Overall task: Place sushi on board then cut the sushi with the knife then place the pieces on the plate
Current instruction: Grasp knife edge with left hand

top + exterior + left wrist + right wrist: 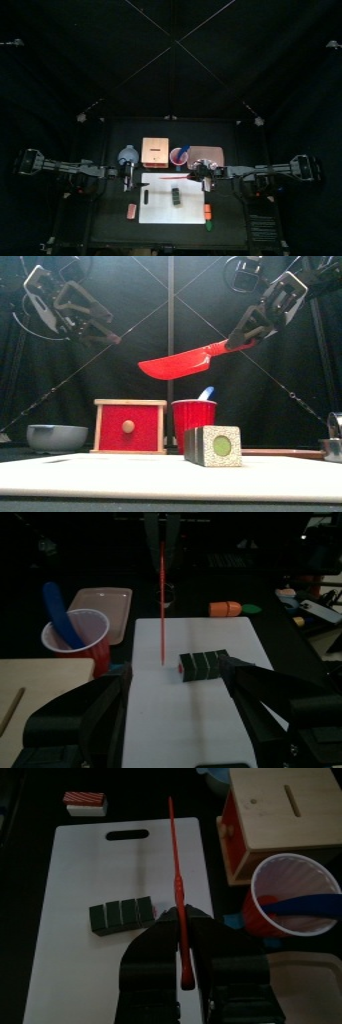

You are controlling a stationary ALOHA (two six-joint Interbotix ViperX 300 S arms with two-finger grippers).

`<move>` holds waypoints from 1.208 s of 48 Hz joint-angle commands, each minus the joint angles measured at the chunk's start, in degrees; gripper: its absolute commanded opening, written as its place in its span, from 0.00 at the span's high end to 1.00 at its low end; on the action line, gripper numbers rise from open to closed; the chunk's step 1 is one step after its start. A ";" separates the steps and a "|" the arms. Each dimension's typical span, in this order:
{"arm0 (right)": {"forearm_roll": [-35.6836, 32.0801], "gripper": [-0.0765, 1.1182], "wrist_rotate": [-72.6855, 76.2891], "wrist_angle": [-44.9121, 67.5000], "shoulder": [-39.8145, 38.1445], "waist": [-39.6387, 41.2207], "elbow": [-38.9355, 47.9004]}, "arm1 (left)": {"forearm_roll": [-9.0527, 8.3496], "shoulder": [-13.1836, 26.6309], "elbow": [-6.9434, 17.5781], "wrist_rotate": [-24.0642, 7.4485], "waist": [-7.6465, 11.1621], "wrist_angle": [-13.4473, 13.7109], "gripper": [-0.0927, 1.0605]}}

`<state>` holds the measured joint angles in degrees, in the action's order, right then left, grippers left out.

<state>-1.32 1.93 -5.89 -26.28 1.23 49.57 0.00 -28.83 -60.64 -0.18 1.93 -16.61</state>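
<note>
The sushi [123, 914] lies whole on the board [80, 878], so placing looks done and cutting is the step in hand. The right end effector [181, 933] is clamped on the handle of the red knife [187, 359], held high above the board with the blade clear of the roll. From its wrist view the blade seems to hang just off one end of the sushi. Next, I judge, the blade must shift over a seam between blocks and come straight down. The left end effector [174, 672] hovers near the roll, jaws wide apart, holding nothing. The plate [100, 600] lies beyond the board
</note>
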 commanded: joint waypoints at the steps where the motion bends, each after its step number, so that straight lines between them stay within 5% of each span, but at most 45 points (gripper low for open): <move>1: -0.09 0.61 -0.26 2.64 0.70 -0.53 -0.35 | 0.09 5.36 4.66 0.00 0.88 0.79 0.07; 15: -0.97 0.61 -0.18 4.39 2.64 -2.29 -0.18 | 0.18 16.96 11.25 0.00 0.88 3.16 0.07; 26: -0.97 0.61 -0.18 4.57 2.99 -3.08 -0.09 | 0.62 20.21 14.06 0.09 0.70 4.04 0.08; 36: -0.88 0.61 -0.09 5.19 2.99 -3.43 0.26 | 2.99 21.62 14.59 0.00 0.53 4.48 0.15; 58: -0.70 0.61 -0.18 5.54 3.08 -3.43 0.44 | 3.16 22.41 14.59 0.00 0.79 6.24 0.41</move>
<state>-2.29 1.76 -0.88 -22.59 -2.02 50.54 3.08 -6.15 -47.29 -0.09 2.72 -10.46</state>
